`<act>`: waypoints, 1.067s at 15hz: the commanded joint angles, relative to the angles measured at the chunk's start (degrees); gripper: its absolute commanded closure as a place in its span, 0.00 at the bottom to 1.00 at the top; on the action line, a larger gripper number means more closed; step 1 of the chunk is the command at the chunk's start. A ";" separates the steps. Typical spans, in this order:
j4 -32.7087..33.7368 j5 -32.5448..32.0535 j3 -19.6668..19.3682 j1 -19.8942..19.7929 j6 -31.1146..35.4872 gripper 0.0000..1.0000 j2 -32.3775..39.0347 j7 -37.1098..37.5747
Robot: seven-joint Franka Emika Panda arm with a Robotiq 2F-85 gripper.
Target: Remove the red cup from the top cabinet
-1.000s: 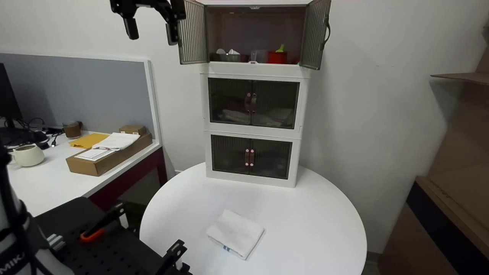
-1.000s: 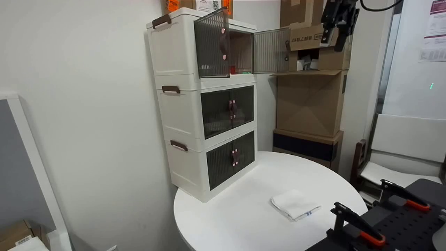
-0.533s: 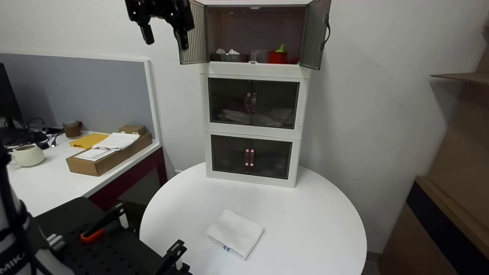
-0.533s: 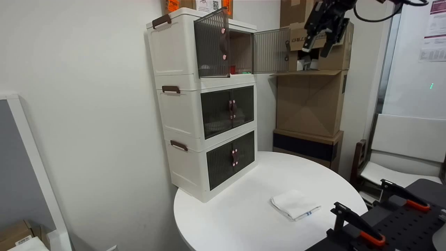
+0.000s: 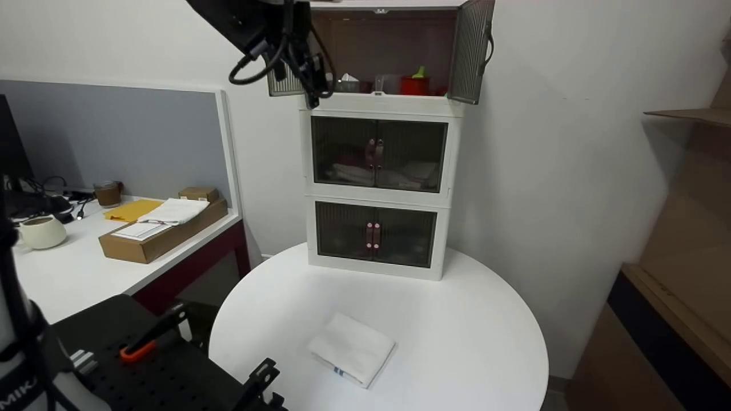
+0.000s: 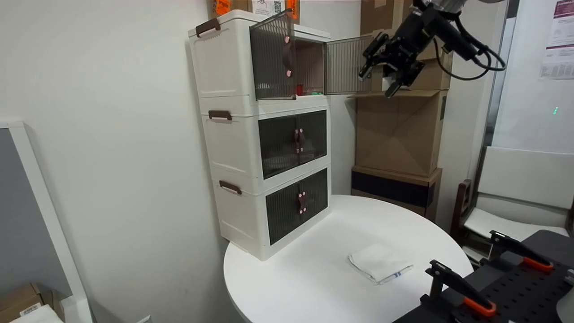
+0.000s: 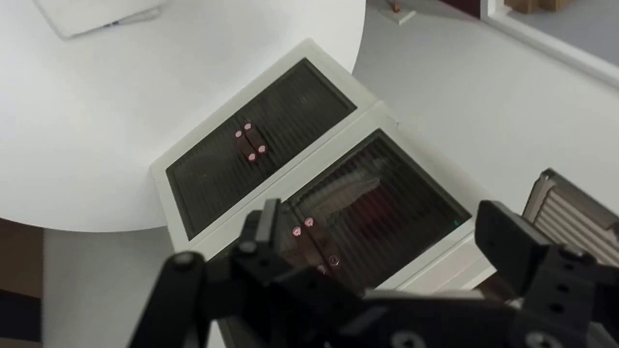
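With a wide gap, the claw hangs outside the top cabinet; inside, in an exterior view, the red cup sits well to the claw's right

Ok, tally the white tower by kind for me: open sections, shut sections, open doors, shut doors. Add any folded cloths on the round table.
Open sections, top cabinet only: 1
Shut lower sections: 2
Open doors: 2
Shut doors: 4
Folded cloth on the round table: 1
Total: 10
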 commanded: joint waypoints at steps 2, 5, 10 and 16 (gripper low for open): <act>9.59 14.67 -6.65 7.99 10.52 0.00 12.41 -1.34; 17.30 23.60 -10.88 14.02 13.40 0.00 17.81 -1.65; 32.80 30.02 -15.03 16.93 9.51 0.00 29.64 0.80; 37.83 31.35 -16.22 15.94 5.37 0.00 34.55 1.42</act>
